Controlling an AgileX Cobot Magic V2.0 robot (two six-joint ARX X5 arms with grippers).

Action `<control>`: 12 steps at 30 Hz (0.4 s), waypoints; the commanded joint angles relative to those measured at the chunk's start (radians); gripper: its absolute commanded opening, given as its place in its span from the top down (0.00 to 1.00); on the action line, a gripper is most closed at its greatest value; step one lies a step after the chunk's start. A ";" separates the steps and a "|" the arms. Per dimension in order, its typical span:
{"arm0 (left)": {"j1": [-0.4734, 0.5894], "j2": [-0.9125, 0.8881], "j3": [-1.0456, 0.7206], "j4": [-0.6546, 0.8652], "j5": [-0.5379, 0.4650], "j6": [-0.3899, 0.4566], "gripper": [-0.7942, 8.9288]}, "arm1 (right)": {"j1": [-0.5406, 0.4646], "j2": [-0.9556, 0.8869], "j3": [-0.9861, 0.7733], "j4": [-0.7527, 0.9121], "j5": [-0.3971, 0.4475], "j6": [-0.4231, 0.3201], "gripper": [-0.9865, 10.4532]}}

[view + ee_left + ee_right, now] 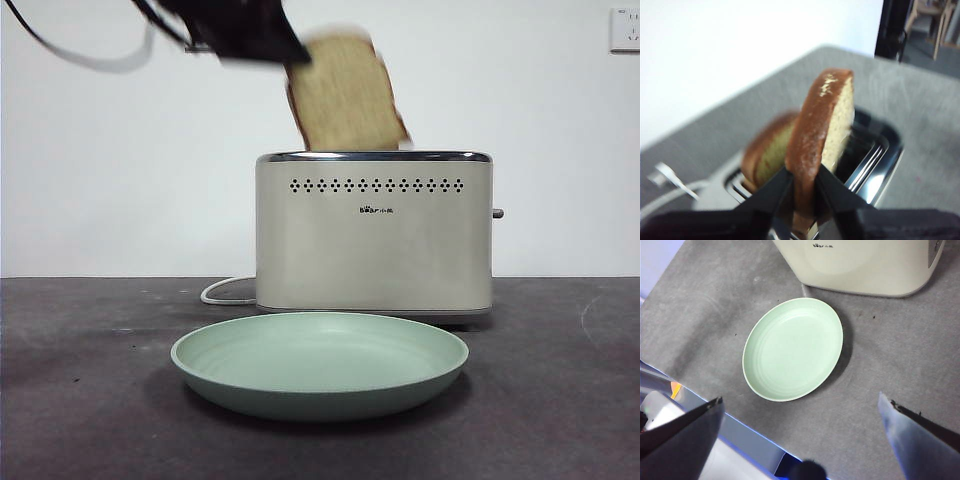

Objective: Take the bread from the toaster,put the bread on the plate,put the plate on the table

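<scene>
- The left end effector [802, 192] is clamped on the brown crust edge of a pale tan, speckled bread slice [345, 92], which is tilted with its lower end still in the chrome-topped cream toaster [374, 235].
- A second slice [767, 152] sits in the toaster slot.
- The right end effector [800, 412] hangs wide open above the round mint-green plate [793, 347], which lies on the dark grey table [80, 400] in front of the toaster.

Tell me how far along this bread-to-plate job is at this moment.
Done: the left gripper has clamped the tan, brown-crusted bread slice. In hand: the slice is tilted and almost clear of the cream-beige, chrome-topped toaster; a second slice sits in the other slot. Left: the round mint-green plate on the dark grey table holds nothing, and the open right gripper hovers above it.
</scene>
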 commanded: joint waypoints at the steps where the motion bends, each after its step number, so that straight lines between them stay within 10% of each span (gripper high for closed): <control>1: 0.010 -0.066 0.002 -0.011 -0.012 -0.002 0.93 | 0.002 0.000 0.002 0.004 0.000 -0.007 0.45; 12: 0.011 -0.315 0.002 -0.312 -0.017 -0.003 0.93 | 0.002 0.002 0.002 0.003 0.000 -0.003 0.45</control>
